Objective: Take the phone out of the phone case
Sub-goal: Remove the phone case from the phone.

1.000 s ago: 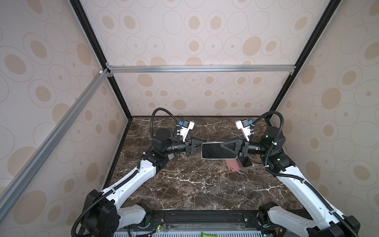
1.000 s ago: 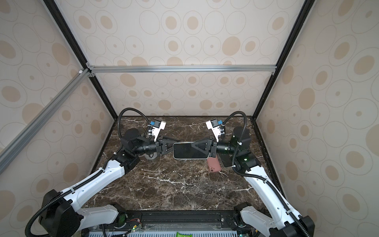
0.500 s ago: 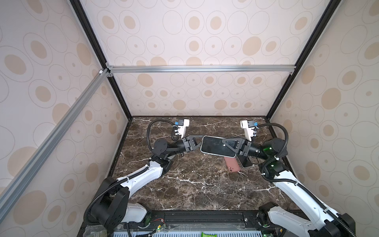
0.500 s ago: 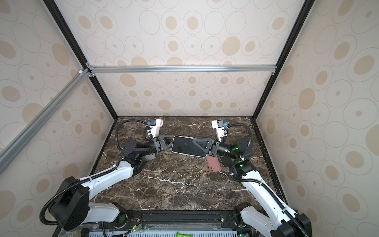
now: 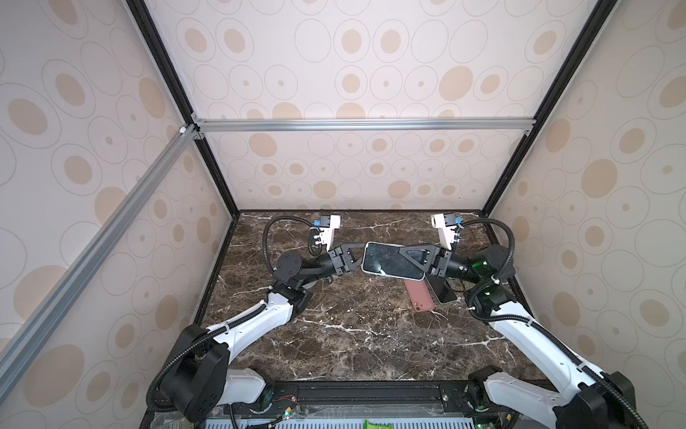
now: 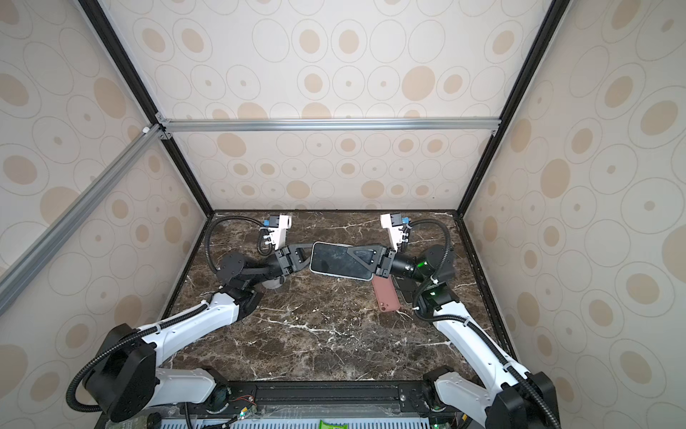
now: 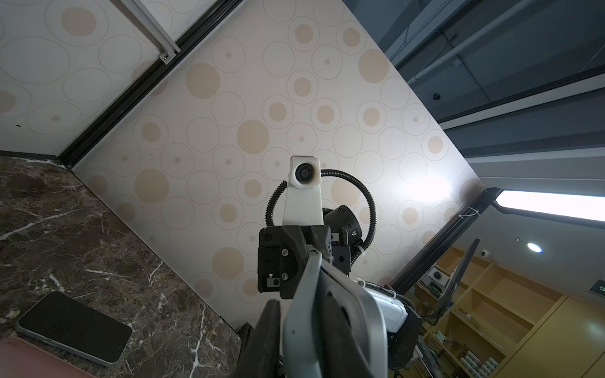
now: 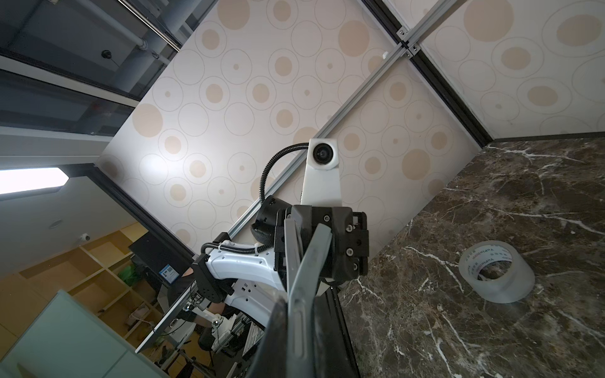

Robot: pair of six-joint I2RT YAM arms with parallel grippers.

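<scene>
The phone [image 5: 386, 260] in its pale phone case hangs above the table in both top views, screen up [image 6: 334, 260]. My right gripper [image 5: 402, 254] is shut on its right half, one finger lying across the screen. In the right wrist view the case's grey edge [image 8: 304, 294] runs between the two dark fingers. My left gripper [image 5: 361, 256] is at the phone's left end. In the left wrist view one dark finger [image 7: 266, 333] stands right beside the case's grey edge [image 7: 301, 327]. The other finger is hidden, so contact is unclear.
A pink phone case [image 5: 419, 297] and a dark phone [image 5: 440, 289] lie flat on the marble table [image 5: 352, 334] under the right wrist. A clear tape roll [image 8: 496, 276] sits on the left side near the left arm. Patterned walls close in three sides.
Both arms have shifted and the phone now sits slightly tilted instead of level. The left jaws have narrowed around the phone's left end. The right grip is unchanged.
</scene>
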